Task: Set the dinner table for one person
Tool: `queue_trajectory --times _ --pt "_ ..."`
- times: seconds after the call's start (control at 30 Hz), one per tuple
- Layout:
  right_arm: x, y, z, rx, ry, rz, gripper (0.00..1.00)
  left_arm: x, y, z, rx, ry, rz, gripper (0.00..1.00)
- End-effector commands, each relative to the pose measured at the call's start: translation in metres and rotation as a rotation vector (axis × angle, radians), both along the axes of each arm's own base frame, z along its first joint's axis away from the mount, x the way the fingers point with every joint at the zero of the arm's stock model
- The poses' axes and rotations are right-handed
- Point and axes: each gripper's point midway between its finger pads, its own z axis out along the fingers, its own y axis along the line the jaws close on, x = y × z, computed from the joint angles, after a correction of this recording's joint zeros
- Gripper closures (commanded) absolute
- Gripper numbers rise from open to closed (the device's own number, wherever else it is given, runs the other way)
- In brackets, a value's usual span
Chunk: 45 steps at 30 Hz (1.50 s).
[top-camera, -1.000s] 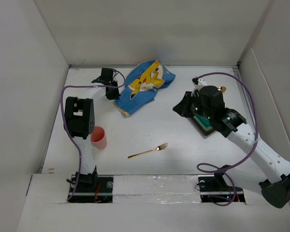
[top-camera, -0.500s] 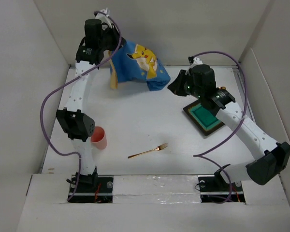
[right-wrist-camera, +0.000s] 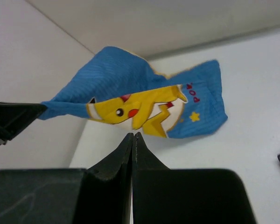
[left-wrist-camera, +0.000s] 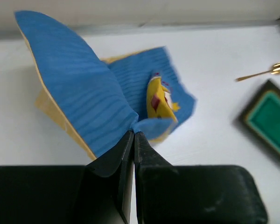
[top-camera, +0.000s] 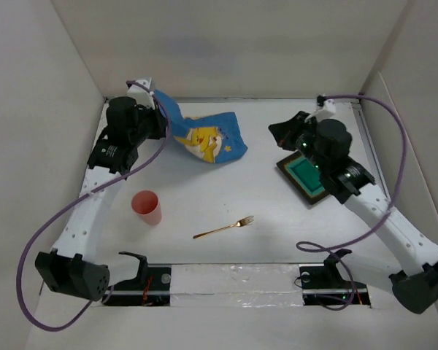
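The dinner table (top-camera: pixel 226 189), a flat matte white top, lies beneath both arms and carries everything else. The left gripper (left-wrist-camera: pixel 133 135) pinches one corner of the blue ribbed cloth mat (top-camera: pixel 208 138) and holds that edge raised. The rest of the cloth, with its yellow cartoon print, slumps crumpled toward the table's back, just left of centre. The right gripper (right-wrist-camera: pixel 132 136) is pressed together on nothing, apparently hovering near a dark-framed square green plate (top-camera: pixel 309 175). A red plastic cup (top-camera: pixel 147 207) and a slim gold fork (top-camera: pixel 224 228) sit nearer the bases.
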Motion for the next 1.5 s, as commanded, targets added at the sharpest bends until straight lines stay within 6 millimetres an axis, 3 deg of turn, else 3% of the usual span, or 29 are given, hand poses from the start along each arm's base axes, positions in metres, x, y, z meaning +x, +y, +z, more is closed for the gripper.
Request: queue_trajectory --times 0.0,0.03,0.07,0.1,0.13,0.17,0.23,0.27,0.3,0.33,0.37,0.4,0.43,0.47,0.5,0.53,0.57,0.6,0.67,0.7,0.73,0.77,0.8,0.83,0.93,0.97,1.13,1.33,1.47 --pt "0.029 0.024 -0.067 -0.049 0.128 0.019 1.00 0.028 0.025 -0.047 0.120 0.052 0.128 1.00" --pt "0.036 0.031 -0.067 -0.051 0.118 0.037 0.99 0.035 0.018 -0.054 0.117 0.075 0.098 1.00" --pt "0.050 0.040 -0.090 -0.082 0.164 0.042 0.93 0.038 0.014 -0.056 0.115 0.083 0.082 1.00" --pt "0.057 0.046 -0.097 -0.093 0.181 0.050 0.90 0.040 0.009 -0.057 0.103 0.090 0.065 1.00" --pt "0.068 0.052 -0.091 -0.100 0.186 0.048 0.85 0.045 0.006 -0.057 0.092 0.099 0.061 1.00" --pt "0.079 0.054 -0.097 -0.118 0.203 0.027 0.68 0.047 0.005 -0.055 0.079 0.103 0.063 1.00" --pt "0.114 0.060 -0.152 -0.193 0.316 -0.047 0.44 0.043 0.008 -0.057 0.071 0.137 0.091 1.00" --pt "0.120 0.064 -0.133 -0.160 0.286 -0.050 0.39 0.043 0.008 -0.057 0.071 0.137 0.091 1.00" --pt "0.132 0.068 -0.164 -0.195 0.343 -0.065 0.36 0.039 0.013 -0.061 0.073 0.163 0.119 1.00" --pt "0.143 0.065 -0.173 -0.204 0.357 -0.089 0.34 0.034 0.017 -0.060 0.073 0.165 0.139 1.00" --pt "0.154 0.072 -0.167 -0.196 0.340 -0.087 0.32 0.030 0.020 -0.062 0.073 0.171 0.157 1.00" --pt "0.161 0.078 -0.172 -0.199 0.342 -0.079 0.31 0.027 0.029 -0.063 0.077 0.181 0.206 1.00" --pt "0.169 0.084 -0.204 -0.231 0.392 -0.069 0.30 0.021 0.031 -0.067 0.072 0.188 0.215 1.00" --pt "0.176 0.088 -0.210 -0.242 0.397 -0.067 0.30 0.017 0.031 -0.069 0.066 0.193 0.218 1.00" --pt "0.190 0.097 -0.199 -0.228 0.369 -0.060 0.30 0.014 0.028 -0.071 0.054 0.199 0.203 1.00" --pt "0.194 0.104 -0.229 -0.253 0.421 -0.036 0.30 0.009 0.027 -0.078 0.041 0.214 0.200 1.00" --pt "0.199 0.109 -0.233 -0.255 0.430 -0.027 0.30 0.007 0.022 -0.082 0.025 0.227 0.175 1.00" --pt "0.212 0.116 -0.215 -0.231 0.397 -0.033 0.32 0.005 0.019 -0.086 0.014 0.236 0.161 1.00" --pt "0.221 0.122 -0.237 -0.253 0.426 -0.057 0.36 -0.001 0.014 -0.096 -0.004 0.265 0.143 1.00" --pt "0.224 0.128 -0.239 -0.261 0.427 -0.060 0.35 -0.003 0.012 -0.099 -0.010 0.279 0.129 1.00" --pt "0.234 0.127 -0.224 -0.259 0.406 -0.093 0.36 -0.006 0.011 -0.103 -0.013 0.290 0.124 1.00" --pt "0.236 0.132 -0.246 -0.287 0.436 -0.099 0.35 -0.008 0.011 -0.105 -0.015 0.297 0.123 1.00" --pt "0.240 0.132 -0.251 -0.293 0.443 -0.117 0.36 -0.010 0.011 -0.108 -0.011 0.307 0.125 1.00" --pt "0.246 0.133 -0.240 -0.290 0.435 -0.133 0.35 -0.012 0.012 -0.109 -0.009 0.310 0.124 1.00" --pt "0.251 0.134 -0.271 -0.322 0.493 -0.147 0.32 -0.018 0.015 -0.111 0.009 0.312 0.123 1.00" --pt "0.256 0.138 -0.264 -0.303 0.474 -0.147 0.31 -0.019 0.016 -0.112 0.014 0.313 0.128 1.00" --pt "0.260 0.138 -0.281 -0.304 0.495 -0.165 0.32 -0.025 0.015 -0.111 0.017 0.308 0.103 1.00" --pt "0.262 0.140 -0.281 -0.300 0.495 -0.163 0.35 -0.028 0.012 -0.108 0.005 0.294 0.081 1.00" --pt "0.261 0.145 -0.283 -0.291 0.502 -0.140 0.49 -0.029 0.008 -0.110 -0.006 0.296 0.064 1.00"
